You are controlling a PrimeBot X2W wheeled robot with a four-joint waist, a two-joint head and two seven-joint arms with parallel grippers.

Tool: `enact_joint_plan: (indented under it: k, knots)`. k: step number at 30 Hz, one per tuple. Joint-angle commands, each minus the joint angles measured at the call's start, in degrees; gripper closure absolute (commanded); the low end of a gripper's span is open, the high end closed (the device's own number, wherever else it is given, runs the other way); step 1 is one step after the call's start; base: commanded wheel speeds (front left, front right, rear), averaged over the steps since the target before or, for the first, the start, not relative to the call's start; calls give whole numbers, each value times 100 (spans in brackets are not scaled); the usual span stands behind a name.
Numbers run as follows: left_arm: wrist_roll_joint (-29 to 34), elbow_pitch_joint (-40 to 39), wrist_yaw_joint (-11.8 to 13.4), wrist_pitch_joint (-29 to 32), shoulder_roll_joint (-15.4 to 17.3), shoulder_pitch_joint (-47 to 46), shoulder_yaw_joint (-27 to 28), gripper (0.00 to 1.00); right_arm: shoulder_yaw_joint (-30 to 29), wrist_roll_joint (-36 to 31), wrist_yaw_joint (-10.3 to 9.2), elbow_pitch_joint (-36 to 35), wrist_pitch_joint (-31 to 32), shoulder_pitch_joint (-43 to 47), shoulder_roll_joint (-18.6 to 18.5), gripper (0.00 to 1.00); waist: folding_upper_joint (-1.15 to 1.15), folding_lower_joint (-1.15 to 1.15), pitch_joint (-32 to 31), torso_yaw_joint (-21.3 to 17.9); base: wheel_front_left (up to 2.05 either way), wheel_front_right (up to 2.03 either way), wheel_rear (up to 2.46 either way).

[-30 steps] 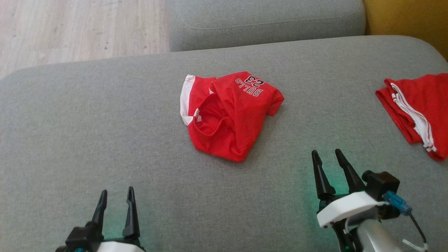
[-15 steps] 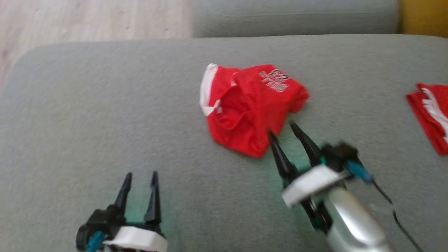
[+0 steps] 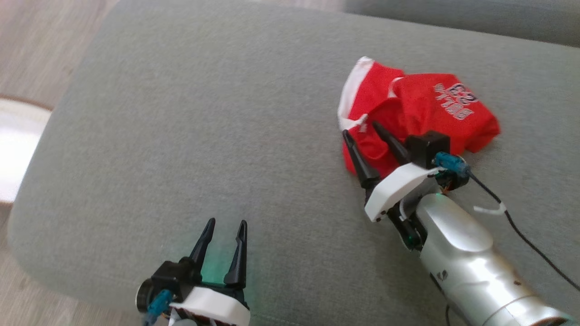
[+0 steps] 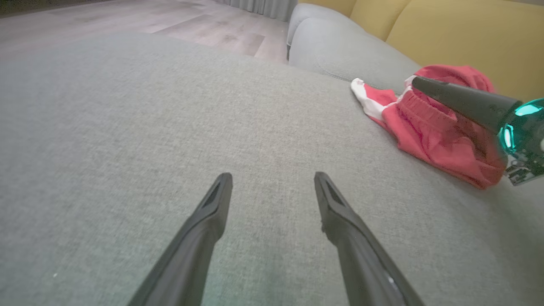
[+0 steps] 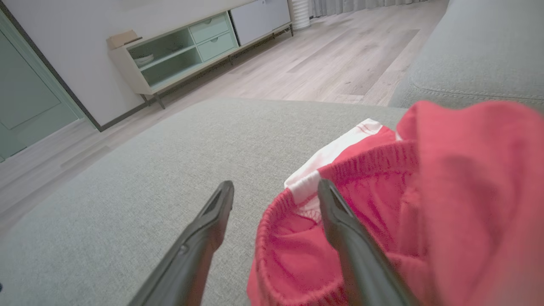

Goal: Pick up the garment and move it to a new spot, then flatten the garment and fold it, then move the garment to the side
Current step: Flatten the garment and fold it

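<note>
On the wide grey sofa cushion (image 3: 181,113), toward its far right part in the head view, lies the garment (image 3: 430,108) in a crumpled heap. It is a pair of red shorts with a white side band and pale lettering on one leg. The silver right forearm (image 3: 457,244) slants up from the lower right to the near edge of the heap. The right gripper (image 3: 360,128) stands with its jaws wide and nothing between them. In the right wrist view one finger lies over bare cushion just beside the cloth and the other over the open elastic waistband (image 5: 297,204) — whether either tip touches the fabric cannot be told. The left gripper (image 3: 227,222) is at the cushion's near edge, well apart from the garment — jaws equally wide, empty, fingers pointing across bare grey fabric.
</note>
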Motion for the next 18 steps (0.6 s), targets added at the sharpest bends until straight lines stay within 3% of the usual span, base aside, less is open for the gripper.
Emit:
enact_joint_plan:
  k: [1, 7, 8, 9, 10, 11, 18]
  knots:
    - [-81, -136, 51, -30, 10, -180, 117, 0, 81, 18, -4, -31, -28, -192, 68, 0, 0, -1, 154, 188, 0, 0, 0]
    - [-200, -145, 104, -30, 10, -241, 3, 0, 250, 178, -4, 318, -30, -310, 68, 0, 0, -1, 187, 253, 0, 0, 0]
    - [-213, -151, 105, -30, 10, -257, -13, 0, 264, 182, -4, 372, -30, -329, 68, 11, 0, -1, 183, 249, 0, 0, 0]
    - [-218, -154, 107, -30, 10, -272, -27, 0, 260, 196, -4, 436, -31, -341, 68, 58, 0, -1, 179, 241, 0, 0, 0]
    - [-224, -152, 107, -30, 10, -284, -38, 0, 256, 206, -4, 480, -31, -354, 68, 96, 0, -1, 170, 232, 0, 0, 0]
    - [-228, -148, 104, -30, 10, -293, -46, 0, 261, 215, -4, 498, -31, -363, 68, 100, 0, -1, 160, 222, 0, 0, 0]
    - [-211, -145, 103, -30, 9, -288, -3, 0, 43, 92, -4, -135, -32, -473, 68, 100, 0, -1, 59, 136, 0, 0, 0]
